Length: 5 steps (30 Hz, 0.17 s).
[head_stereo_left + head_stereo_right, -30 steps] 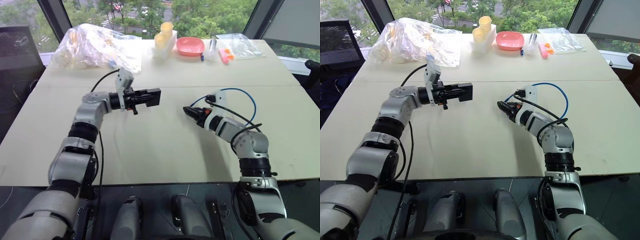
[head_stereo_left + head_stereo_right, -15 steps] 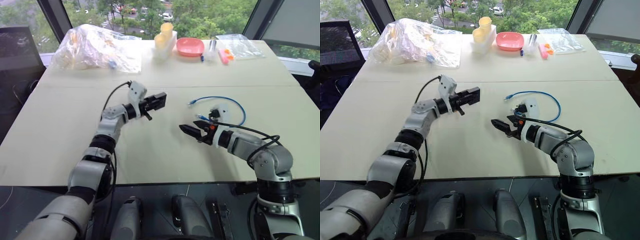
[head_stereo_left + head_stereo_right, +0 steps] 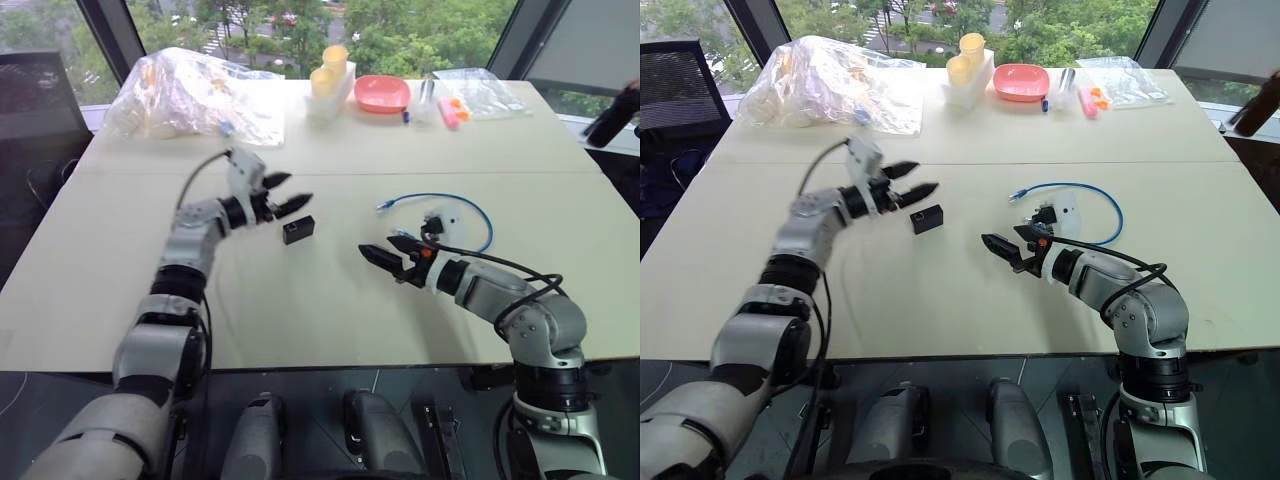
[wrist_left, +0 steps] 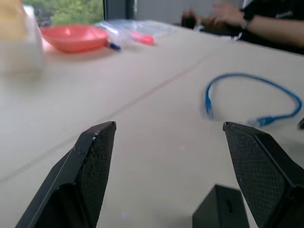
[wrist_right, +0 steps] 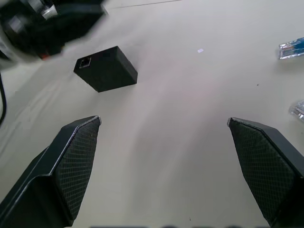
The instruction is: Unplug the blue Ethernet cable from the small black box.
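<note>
The small black box (image 3: 297,230) lies on the pale table (image 3: 300,320), socket side up, just below and beyond the fingertips of my left gripper (image 3: 290,192). That gripper is open with nothing between its fingers. The blue Ethernet cable (image 3: 470,205) lies in a loop on the table to the right, one clear plug (image 3: 383,205) pointing at the box and well apart from it. My right gripper (image 3: 372,255) hovers low in front of the loop, open and empty. The box (image 5: 106,69) and a plug (image 5: 292,47) show in the right wrist view.
Along the table's far edge stand a crumpled plastic bag (image 3: 190,95), yellow cups (image 3: 328,70), a pink bowl (image 3: 380,92) and a clear bag of small items (image 3: 480,90). A person's arms (image 4: 251,19) rest at the far right side.
My left gripper has opened and let go of the black box, which now lies on the table, and the hand has drawn back left. The right gripper pulled back; the cable now lies loose.
</note>
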{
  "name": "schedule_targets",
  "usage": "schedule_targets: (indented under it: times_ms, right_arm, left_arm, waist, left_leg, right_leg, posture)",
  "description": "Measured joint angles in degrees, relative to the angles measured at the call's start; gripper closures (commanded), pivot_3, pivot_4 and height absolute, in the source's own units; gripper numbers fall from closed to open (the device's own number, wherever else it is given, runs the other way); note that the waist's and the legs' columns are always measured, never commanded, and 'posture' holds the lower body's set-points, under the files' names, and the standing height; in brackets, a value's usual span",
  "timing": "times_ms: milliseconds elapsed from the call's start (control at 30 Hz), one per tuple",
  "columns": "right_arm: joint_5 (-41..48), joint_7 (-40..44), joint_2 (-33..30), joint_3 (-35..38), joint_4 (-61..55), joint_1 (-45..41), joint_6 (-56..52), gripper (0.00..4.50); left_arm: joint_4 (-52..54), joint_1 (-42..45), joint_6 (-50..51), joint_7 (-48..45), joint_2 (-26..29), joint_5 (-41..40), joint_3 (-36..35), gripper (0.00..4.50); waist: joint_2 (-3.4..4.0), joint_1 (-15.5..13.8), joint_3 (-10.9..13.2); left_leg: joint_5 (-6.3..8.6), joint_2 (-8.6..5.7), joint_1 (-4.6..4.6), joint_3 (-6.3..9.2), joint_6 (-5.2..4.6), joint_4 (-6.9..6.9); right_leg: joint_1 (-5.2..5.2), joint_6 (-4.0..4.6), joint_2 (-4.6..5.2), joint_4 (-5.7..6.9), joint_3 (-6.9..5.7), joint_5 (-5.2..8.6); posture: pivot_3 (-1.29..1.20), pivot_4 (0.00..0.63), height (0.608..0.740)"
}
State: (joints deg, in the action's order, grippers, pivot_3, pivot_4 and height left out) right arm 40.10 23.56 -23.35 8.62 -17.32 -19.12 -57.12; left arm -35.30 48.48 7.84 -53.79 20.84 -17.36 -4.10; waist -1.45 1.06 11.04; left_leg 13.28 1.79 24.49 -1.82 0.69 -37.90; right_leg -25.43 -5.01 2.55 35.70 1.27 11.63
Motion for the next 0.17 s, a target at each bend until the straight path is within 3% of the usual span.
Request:
schedule_targets:
  times_ms: [167]
  right_arm:
    - [1.4,1.8,-0.4,1.2,-1.9,1.7,1.4,0.00]
  left_arm:
    - [18.9,-8.8,14.1,1.9,4.2,-6.1,-2.5,0.66]
  waist:
    - [0.01,-0.1,0.0]
  left_leg:
    - [0.01,0.01,-0.05,0.01,-0.02,0.00]
  right_leg:
    - [0.05,0.02,0.00,-0.01,-0.01,0.02]
  posture:
    - [0.00,0.150,0.740]
